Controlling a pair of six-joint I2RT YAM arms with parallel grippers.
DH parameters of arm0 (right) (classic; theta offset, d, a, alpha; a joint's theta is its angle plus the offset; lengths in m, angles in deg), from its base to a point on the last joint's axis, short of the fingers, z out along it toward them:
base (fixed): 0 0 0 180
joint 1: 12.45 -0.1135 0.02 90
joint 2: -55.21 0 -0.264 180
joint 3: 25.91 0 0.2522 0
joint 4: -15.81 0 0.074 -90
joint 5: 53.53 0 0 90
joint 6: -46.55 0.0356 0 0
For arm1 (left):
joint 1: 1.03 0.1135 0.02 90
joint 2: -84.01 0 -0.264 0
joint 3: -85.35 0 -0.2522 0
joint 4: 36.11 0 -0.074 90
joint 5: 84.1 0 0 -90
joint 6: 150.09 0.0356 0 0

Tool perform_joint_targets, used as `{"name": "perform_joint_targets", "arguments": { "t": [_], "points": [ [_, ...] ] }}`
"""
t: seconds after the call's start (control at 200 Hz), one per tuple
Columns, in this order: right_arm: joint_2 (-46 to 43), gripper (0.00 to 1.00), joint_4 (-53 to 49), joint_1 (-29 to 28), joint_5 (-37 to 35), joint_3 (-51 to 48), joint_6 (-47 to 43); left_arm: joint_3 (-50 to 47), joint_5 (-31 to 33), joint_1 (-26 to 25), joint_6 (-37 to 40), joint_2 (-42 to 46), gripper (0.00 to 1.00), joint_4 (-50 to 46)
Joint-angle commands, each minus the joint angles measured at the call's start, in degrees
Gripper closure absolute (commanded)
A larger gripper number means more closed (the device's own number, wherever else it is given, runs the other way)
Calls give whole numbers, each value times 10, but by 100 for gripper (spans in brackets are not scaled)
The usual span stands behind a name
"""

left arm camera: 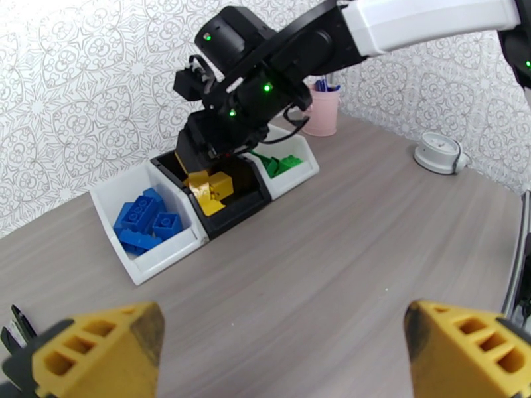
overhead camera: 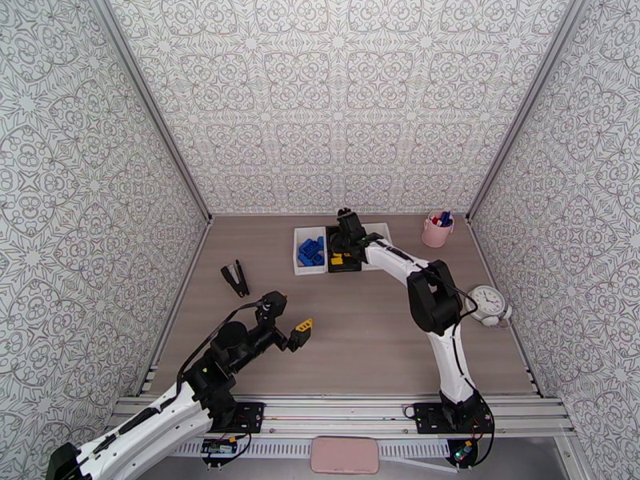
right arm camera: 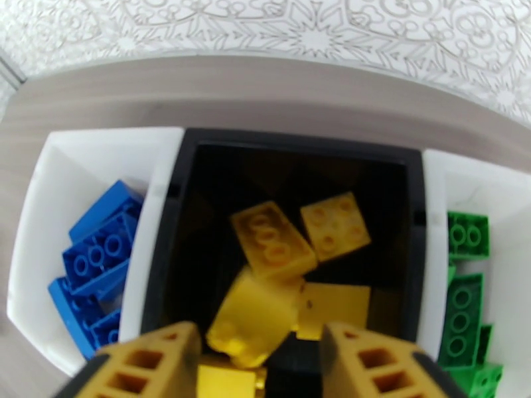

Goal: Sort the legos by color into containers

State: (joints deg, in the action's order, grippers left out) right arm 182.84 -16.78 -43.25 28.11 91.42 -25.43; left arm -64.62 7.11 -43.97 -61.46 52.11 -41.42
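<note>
- The left pincer (overhead camera: 302,330) is fully open, with nothing between its yellow fingers (left arm camera: 99,353). It hangs over bare tabletop (overhead camera: 360,346) at the near left, well apart from the bins.
- The right pincer (right arm camera: 262,366) is stretched to the far middle of the tabletop and sits directly above the black bin (right arm camera: 285,144). Its jaws stand partly apart.
- One yellow brick (right arm camera: 255,320) appears blurred and tilted just beyond the right pincer's fingertips, inside the black bin. A gap separates it from the right-hand finger. Whether it touches the other finger cannot be told.
- Further yellow bricks (right arm camera: 272,240) lie on the floor of the black bin, two of them side by side, one studs-up and the other hollow side up.
- The left-hand white bin (left arm camera: 159,263) stands against one side of the black bin. It holds a heap of blue bricks (left arm camera: 146,223).
- The right-hand white bin (left arm camera: 302,174) stands against the opposite side of the black bin. It holds green bricks (right arm camera: 464,306), stacked along the wall nearest the black bin.
- The three bins form one row, side walls touching, with the black bin in the middle.
- A black stapler (overhead camera: 235,278) lies on the left of the tabletop, apart from the bins and from the left pincer.
- A pink cup (overhead camera: 438,230) with pens stands at the far right corner. A white clock (overhead camera: 488,304) rests near the right edge.
</note>
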Motion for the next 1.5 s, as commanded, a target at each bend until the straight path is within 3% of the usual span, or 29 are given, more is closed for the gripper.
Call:
{"name": "perform_joint_targets", "arguments": {
  "t": [0.0,0.255,0.365,0.565,0.73,0.88,1.07,1.275,1.496],
  "points": [
    [-54,38,-2,-3,2,-23,-4,-8,42,-2,1,5,0,-18],
    [-223,12,129,-3,-20,-232,-51,-12,154,19,28,30,0,-24],
    [-308,8,222,-1,-60,-356,-84,-9,183,62,36,20,0,-27],
    [-428,1,303,7,-139,-511,-169,-18,189,174,36,-27,0,40],
    [-499,0,364,52,-138,-616,-190,-28,199,242,62,-110,0,114],
    [-500,0,436,100,-144,-686,-218,-36,185,291,62,-205,0,207],
    [-483,0,455,158,-110,-686,-216,-28,117,381,34,-338,0,316],
    [-486,0,413,187,-126,-674,-200,14,102,393,61,-455,0,399],
    [-469,1,519,233,-85,-750,-187,28,68,436,27,-524,0,436]
  ]
}}
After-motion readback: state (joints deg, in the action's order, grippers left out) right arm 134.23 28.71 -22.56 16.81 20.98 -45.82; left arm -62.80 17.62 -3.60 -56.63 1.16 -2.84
